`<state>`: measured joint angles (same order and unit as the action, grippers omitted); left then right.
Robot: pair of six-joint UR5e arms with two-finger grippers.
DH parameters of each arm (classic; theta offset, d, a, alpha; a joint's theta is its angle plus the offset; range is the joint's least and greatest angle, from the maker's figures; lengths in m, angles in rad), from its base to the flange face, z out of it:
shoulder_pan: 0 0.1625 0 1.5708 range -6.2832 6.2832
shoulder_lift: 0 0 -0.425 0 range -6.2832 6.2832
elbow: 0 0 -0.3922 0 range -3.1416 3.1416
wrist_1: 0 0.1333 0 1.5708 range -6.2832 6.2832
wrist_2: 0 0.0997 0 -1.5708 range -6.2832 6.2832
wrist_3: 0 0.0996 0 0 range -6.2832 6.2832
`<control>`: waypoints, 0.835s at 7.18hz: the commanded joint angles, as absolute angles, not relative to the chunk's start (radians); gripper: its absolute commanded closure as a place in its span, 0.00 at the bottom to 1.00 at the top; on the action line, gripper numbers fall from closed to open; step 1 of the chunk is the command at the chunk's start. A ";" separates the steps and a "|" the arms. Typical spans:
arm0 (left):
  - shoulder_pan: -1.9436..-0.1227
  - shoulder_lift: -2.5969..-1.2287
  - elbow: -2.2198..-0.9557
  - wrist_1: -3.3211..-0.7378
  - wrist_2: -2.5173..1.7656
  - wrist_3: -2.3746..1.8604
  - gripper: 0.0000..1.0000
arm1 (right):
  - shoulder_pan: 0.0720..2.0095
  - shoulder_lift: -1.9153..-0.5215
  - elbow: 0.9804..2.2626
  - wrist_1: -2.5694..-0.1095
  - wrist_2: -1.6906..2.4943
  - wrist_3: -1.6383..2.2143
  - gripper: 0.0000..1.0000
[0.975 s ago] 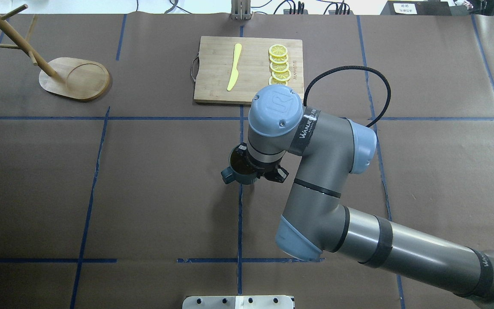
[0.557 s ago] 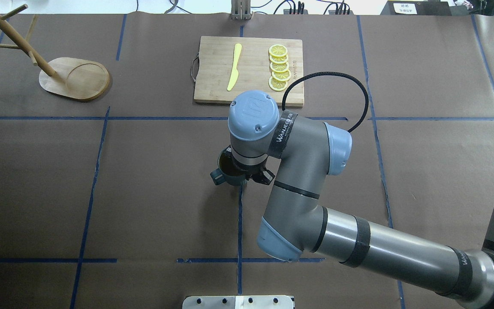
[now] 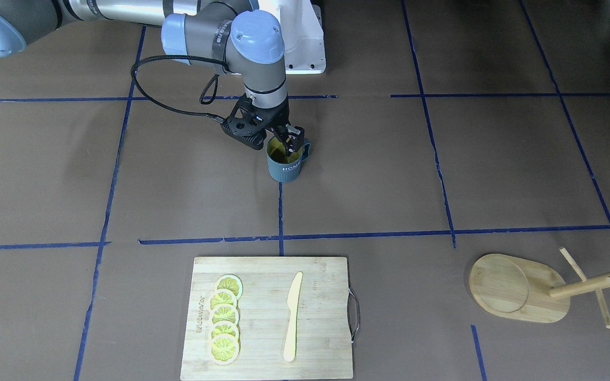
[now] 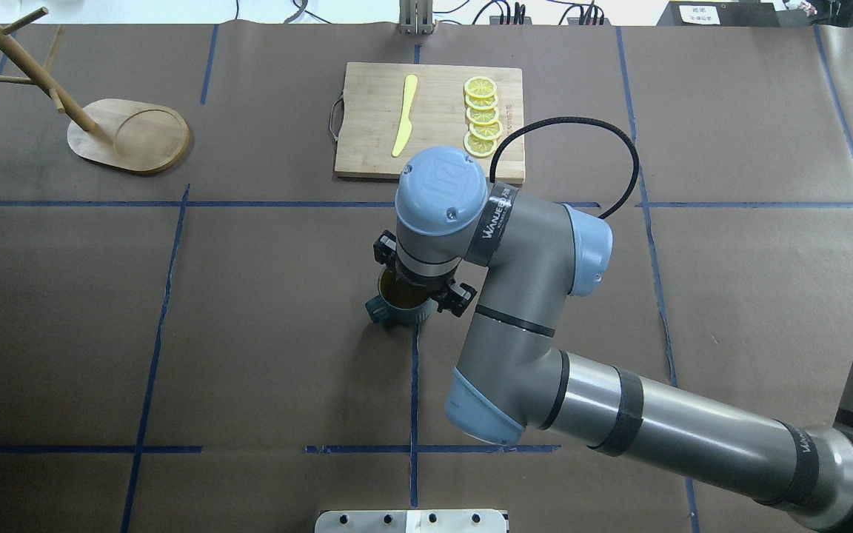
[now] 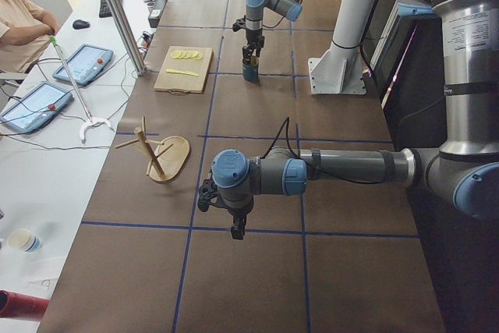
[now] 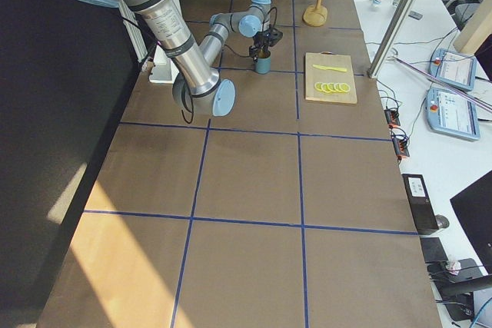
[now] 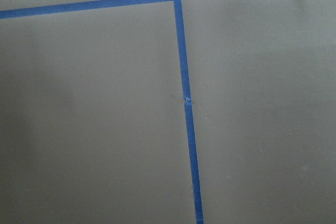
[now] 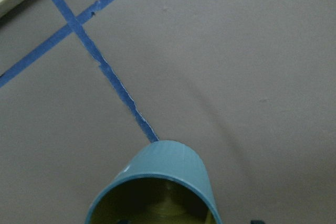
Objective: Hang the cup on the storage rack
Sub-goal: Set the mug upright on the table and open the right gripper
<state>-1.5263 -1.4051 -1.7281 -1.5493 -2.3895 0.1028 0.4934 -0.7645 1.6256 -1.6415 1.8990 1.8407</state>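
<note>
The cup [image 3: 285,165], dark blue-grey with a yellow inside and "HOME" on its side, is upright near the table's middle. It also shows in the overhead view [image 4: 395,306] and the right wrist view [image 8: 157,169]. My right gripper [image 3: 290,138] is opening at its rim beside the handle, one finger inside. The cup stands on the table. The storage rack [image 4: 130,137] stands far off at the back left, its pegs bare; the front view shows it at the lower right [image 3: 517,288]. My left gripper [image 5: 234,228] hangs over bare table; I cannot tell its state.
A bamboo cutting board [image 4: 434,122] with a yellow knife [image 4: 404,115] and several lemon slices [image 4: 482,118] lies behind the cup. Brown paper with blue tape lines covers the table. The right arm's black cable [image 4: 604,148] loops above the board's right edge.
The right arm has moved a little to the left with the cup in its gripper, and the gripper's fingers have opened. The rack and board have not moved.
</note>
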 commanded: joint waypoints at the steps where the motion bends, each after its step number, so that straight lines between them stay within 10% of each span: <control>1: -1.526 -1.401 -1.747 -1.548 -2.390 0.103 0.00 | 0.567 -0.776 1.731 -1.764 1.945 1.711 0.00; 6: -1.526 -1.471 -1.763 -1.551 -2.388 0.092 0.00 | 0.944 -1.032 1.787 -1.786 2.178 0.964 0.00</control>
